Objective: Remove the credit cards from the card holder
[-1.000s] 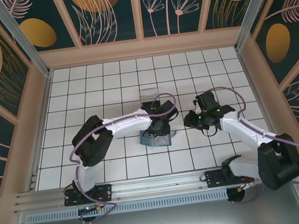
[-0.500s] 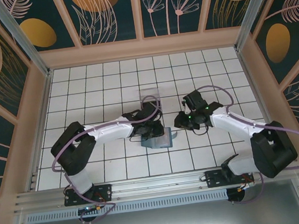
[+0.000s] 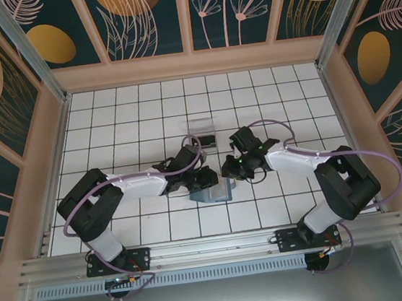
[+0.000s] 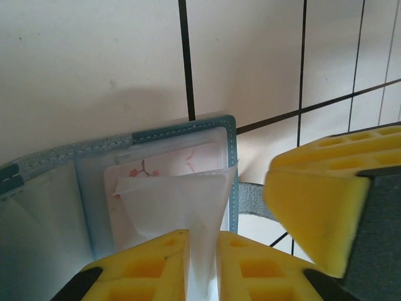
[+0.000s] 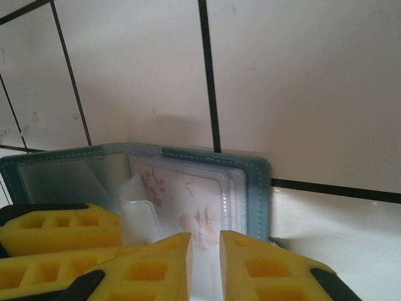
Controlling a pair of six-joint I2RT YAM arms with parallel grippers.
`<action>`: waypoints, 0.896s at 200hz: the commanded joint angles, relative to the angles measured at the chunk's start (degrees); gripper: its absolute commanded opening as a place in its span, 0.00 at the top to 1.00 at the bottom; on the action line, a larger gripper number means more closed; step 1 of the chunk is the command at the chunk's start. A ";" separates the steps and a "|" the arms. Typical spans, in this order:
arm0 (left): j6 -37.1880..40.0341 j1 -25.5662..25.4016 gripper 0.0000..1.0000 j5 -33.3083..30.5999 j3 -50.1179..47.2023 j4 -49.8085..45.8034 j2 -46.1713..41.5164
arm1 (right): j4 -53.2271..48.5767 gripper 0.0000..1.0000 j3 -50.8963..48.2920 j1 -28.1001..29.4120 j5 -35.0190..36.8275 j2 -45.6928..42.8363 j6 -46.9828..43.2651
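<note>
- From above, both arms reach inward and low over the table (image 3: 109, 110). The left gripper (image 3: 205, 177) and right gripper (image 3: 229, 167) meet at the teal card holder (image 3: 217, 192), with a clear box (image 3: 201, 131) just behind.
- The left wrist view shows the holder open with a pale pink-flowered card (image 4: 182, 164) in its pocket. The left jaws pinch a clear sleeve (image 4: 182, 207).
- In the right wrist view, the right jaws are almost closed at the card's lower edge. I cannot tell whether they grip it.

Both arms fold low over the worktop, elbows out at 8 and 4 o'clock, forearms converging near the centre. The left gripper (image 3: 212, 180) points toward 3 o'clock, its pads (image 4: 135, 266) pinched on a clear leaf of the card holder (image 4: 182, 128). The right gripper (image 3: 225, 171) points toward 9 o'clock, its pads (image 5: 260, 266) drawn to a thin slit, just beside the left's.
</note>
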 commanded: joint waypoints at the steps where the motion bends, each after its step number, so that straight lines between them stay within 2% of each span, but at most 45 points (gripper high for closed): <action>1: -1.30 0.50 0.80 1.75 -1.62 4.77 -1.72 | 2.65 0.81 0.58 1.16 -1.32 1.28 2.50; 88: -0.78 0.89 0.80 1.14 -3.37 4.42 -4.32 | 4.86 0.84 -0.32 2.42 -1.95 3.89 4.26; 125: 1.10 0.89 0.79 -3.08 -2.18 -1.49 -5.24 | 6.16 0.84 -0.74 2.92 -2.11 4.81 5.05; 160: 1.72 0.91 0.68 -5.82 -1.09 -4.66 -7.31 | 6.97 0.84 -0.23 3.74 -2.73 5.85 5.33; 179: 3.55 0.90 0.64 -10.55 1.64 -11.04 -8.49 | 7.30 0.84 0.44 4.18 -2.73 6.10 5.61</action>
